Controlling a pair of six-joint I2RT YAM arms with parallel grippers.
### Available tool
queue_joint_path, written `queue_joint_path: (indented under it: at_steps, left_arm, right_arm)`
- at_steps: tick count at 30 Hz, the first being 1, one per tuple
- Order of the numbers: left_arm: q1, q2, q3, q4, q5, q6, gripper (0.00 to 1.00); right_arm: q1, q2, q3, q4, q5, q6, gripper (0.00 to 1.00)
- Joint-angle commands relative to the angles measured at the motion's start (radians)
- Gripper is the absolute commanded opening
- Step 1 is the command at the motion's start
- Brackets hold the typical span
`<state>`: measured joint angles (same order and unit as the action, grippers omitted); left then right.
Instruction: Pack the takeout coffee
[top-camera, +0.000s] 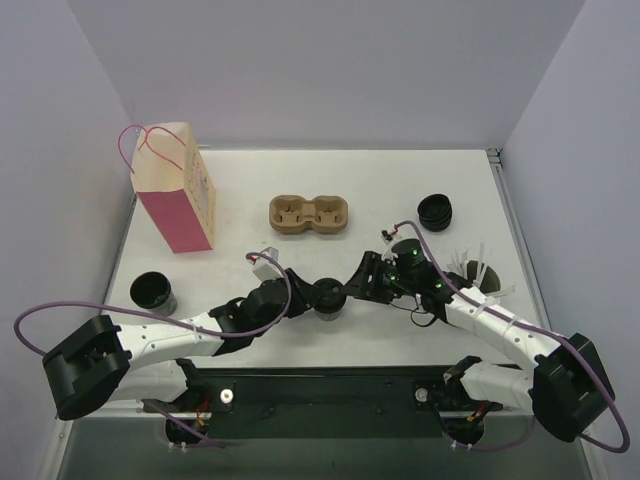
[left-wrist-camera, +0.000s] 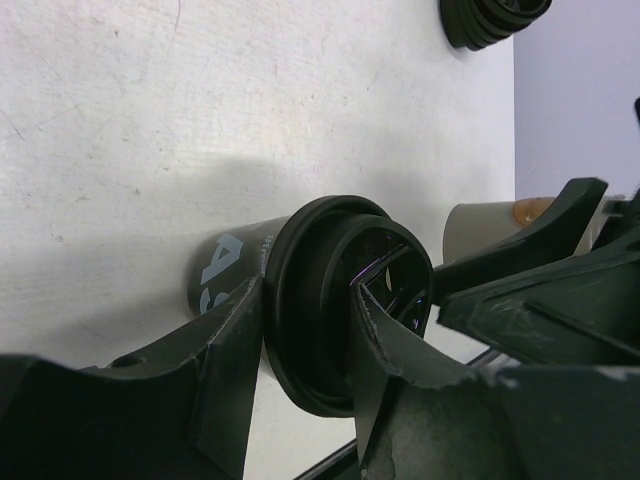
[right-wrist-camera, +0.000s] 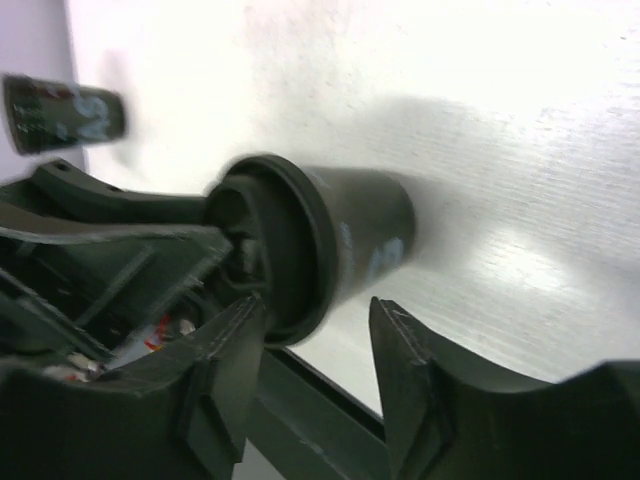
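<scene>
A small black lidded coffee cup (top-camera: 330, 299) stands at the table's middle front, between my two grippers. My left gripper (top-camera: 316, 297) is shut on its lid (left-wrist-camera: 320, 300), one finger under the rim and one across the top; its printed body (left-wrist-camera: 235, 265) shows beyond. My right gripper (top-camera: 354, 290) is open just right of the cup (right-wrist-camera: 365, 235), with one fingertip (right-wrist-camera: 245, 325) by the lid rim and the other clear of it. A second black cup (top-camera: 153, 292), without a lid, stands at the front left. The brown pulp tray (top-camera: 310, 215) lies empty at the middle back.
A pink paper bag (top-camera: 178, 195) stands at the back left. A stack of loose black lids (top-camera: 436, 211) sits at the back right. A holder with white sticks (top-camera: 480, 272) stands just behind my right arm. The table's near edge is right below the held cup.
</scene>
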<state>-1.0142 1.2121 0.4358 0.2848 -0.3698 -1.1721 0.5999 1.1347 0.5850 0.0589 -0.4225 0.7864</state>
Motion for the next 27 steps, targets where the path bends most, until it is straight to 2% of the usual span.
queue_joint_path:
  at_steps: [1,4,9,12,18,21,24,27]
  left_arm:
    - [-0.024,0.049,-0.031,-0.332,0.071,0.026,0.43]
    - [-0.029,0.047,-0.019,-0.346,0.065,0.025,0.43]
    - [-0.029,0.056,-0.005,-0.366,0.060,0.023,0.43]
    - [-0.034,0.061,-0.003,-0.369,0.057,0.020,0.43]
    - [-0.043,0.066,-0.008,-0.368,0.042,0.002,0.43]
    - [-0.053,0.067,-0.008,-0.360,0.038,-0.009,0.43]
    - [-0.060,0.066,-0.005,-0.355,0.040,-0.017,0.43]
    - [-0.060,0.038,0.010,-0.366,0.049,0.014,0.44]
  right_arm:
    - [0.008,-0.058,-0.025,0.096,0.008,0.115,0.51]
    - [0.029,-0.055,-0.027,0.108,0.053,0.151,0.58]
    - [0.077,-0.045,-0.030,0.027,0.169,0.181,0.59]
    - [0.110,-0.064,-0.051,-0.004,0.227,0.201,0.63]
    - [0.162,-0.014,-0.076,0.105,0.246,0.249,0.65]
    - [0.170,0.025,-0.070,0.122,0.264,0.243,0.60]
    - [0.170,0.054,-0.063,0.121,0.261,0.214,0.44]
    - [0.166,0.072,-0.051,0.093,0.252,0.154,0.38]
